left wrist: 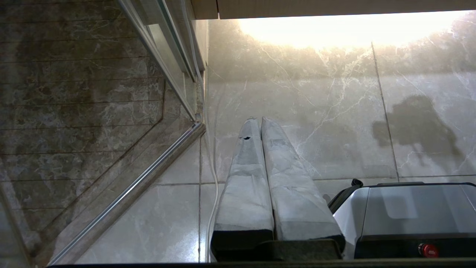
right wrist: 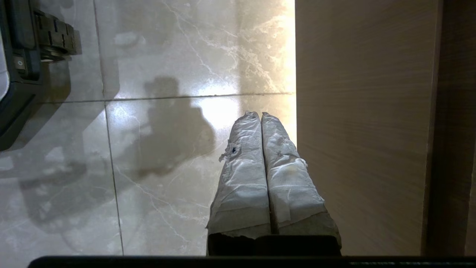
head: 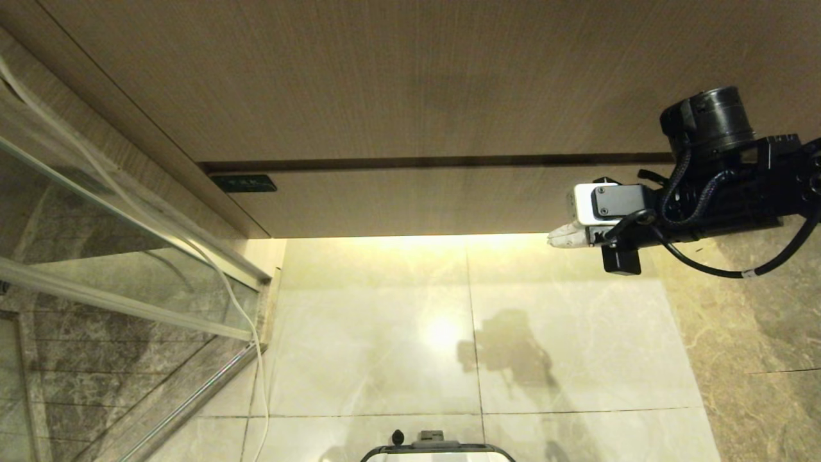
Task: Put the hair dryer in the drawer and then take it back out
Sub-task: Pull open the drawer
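Covering the near ground: pale marble floor tiles [head: 385, 333], glossy, lit by a warm strip of light along the foot of the cabinet; darker marble lies to the right.
Far side: a tall wood-grain panel [head: 410, 77] fills the top of the head view, with a dark gap under it.
Drawer: the drawer [head: 410, 199], a shallow wood-grain front below that gap, sits pushed in flush; a small dark plate [head: 244, 183] marks its left end.
Left side: a glass shower screen [head: 96, 256] in a metal frame, brown marble behind it, a thin white cord [head: 224, 289] trailing down along it.
Near edge: the robot base [head: 436, 449], white with a dark rim, just shows.
Right arm: reaches in from the right, level with the drawer's right end.
Right gripper [head: 564, 237]: jaws pressed together, padded white fingers touching along their length, holding nothing; tips just beside the drawer's lower edge, contact unclear.
Left gripper [left wrist: 257, 121]: hangs low over the floor beside the base; jaws closed together, empty.
Hair dryer: not seen in any view.
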Controlling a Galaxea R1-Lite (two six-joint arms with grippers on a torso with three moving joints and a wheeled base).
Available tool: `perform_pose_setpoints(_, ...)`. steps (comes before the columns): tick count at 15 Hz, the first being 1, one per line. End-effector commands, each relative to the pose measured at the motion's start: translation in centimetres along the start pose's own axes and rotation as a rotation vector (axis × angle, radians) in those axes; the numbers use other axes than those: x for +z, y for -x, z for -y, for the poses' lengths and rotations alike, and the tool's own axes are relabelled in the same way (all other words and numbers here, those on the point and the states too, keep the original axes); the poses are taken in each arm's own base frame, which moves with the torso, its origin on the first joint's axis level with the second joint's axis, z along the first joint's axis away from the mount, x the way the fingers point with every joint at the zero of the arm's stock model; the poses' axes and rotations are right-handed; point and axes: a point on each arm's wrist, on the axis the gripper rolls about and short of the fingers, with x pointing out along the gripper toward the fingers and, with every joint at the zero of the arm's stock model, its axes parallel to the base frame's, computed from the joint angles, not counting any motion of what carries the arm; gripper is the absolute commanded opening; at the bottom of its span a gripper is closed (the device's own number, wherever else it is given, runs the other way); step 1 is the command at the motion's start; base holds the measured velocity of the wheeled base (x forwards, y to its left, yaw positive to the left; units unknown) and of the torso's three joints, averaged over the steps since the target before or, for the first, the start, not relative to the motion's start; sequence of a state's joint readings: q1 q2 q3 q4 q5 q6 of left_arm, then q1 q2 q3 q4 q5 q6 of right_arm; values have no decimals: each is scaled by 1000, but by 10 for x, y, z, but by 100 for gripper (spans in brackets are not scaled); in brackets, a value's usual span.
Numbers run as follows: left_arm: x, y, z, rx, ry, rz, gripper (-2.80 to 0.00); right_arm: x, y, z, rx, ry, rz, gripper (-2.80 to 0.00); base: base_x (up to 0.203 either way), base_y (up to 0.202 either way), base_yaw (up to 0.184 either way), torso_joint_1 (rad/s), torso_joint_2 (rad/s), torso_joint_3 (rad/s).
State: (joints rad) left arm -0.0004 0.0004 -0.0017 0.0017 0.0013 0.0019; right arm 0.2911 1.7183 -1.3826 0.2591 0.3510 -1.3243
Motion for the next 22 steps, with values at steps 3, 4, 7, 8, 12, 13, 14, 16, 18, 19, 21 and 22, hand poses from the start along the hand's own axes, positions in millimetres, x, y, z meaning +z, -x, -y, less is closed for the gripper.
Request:
perform_pose_setpoints(3, 0, 0, 0, 1, 0, 0, -280, -3, -9, 3, -6, 15, -23, 0, 0, 0, 0, 0, 0, 0)
perform_pose_setpoints(4, 0, 0, 0, 1, 0, 0, -280, -4, -10, 3, -7, 13, -27, 0, 0, 0, 0, 0, 0, 0)
perform_pose_setpoints(7, 0, 0, 0, 1, 0, 0, -280, -7, -19, 11, -81, 11, -78, 0, 0, 0, 0, 0, 0, 0)
perform_pose_setpoints(8, 0, 0, 0, 1, 0, 0, -280, -7, -20, 15, -120, 11, -103, 0, 0, 0, 0, 0, 0, 0)
perform_pose_setpoints(12, 0, 0, 0, -1, 0, 0, -280, -11, -32, 22, -197, -59, -127, 0, 0, 0, 0, 0, 0, 0)
perform_pose_setpoints(13, 0, 0, 0, -1, 0, -1, -280, -12, -36, 24, -204, -60, -125, 0, 0, 0, 0, 0, 0, 0)
perform_pose_setpoints(14, 0, 0, 0, 0, 0, 0, -280, -12, -38, 25, -213, -63, -121, 0, 0, 0, 0, 0, 0, 0)
perform_pose_setpoints(16, 0, 0, 0, 0, 1, 0, -280, -14, -44, 29, -246, -74, -110, 0, 0, 0, 0, 0, 0, 0)
perform_pose_setpoints(18, 0, 0, 0, -1, 0, 0, -280, -16, -53, 34, -283, -76, -95, 0, 0, 0, 0, 0, 0, 0)
perform_pose_setpoints(19, 0, 0, 0, 0, 0, -1, -280, -16, -56, 35, -300, -72, -89, 0, 0, 0, 0, 0, 0, 0)
perform_pose_setpoints(21, 0, 0, 0, 1, 0, -1, -280, -18, -62, 39, -330, -67, -79, 0, 0, 0, 0, 0, 0, 0)
perform_pose_setpoints(22, 0, 0, 0, 1, 0, -1, -280, -19, -66, 40, -335, -67, -77, 0, 0, 0, 0, 0, 0, 0)
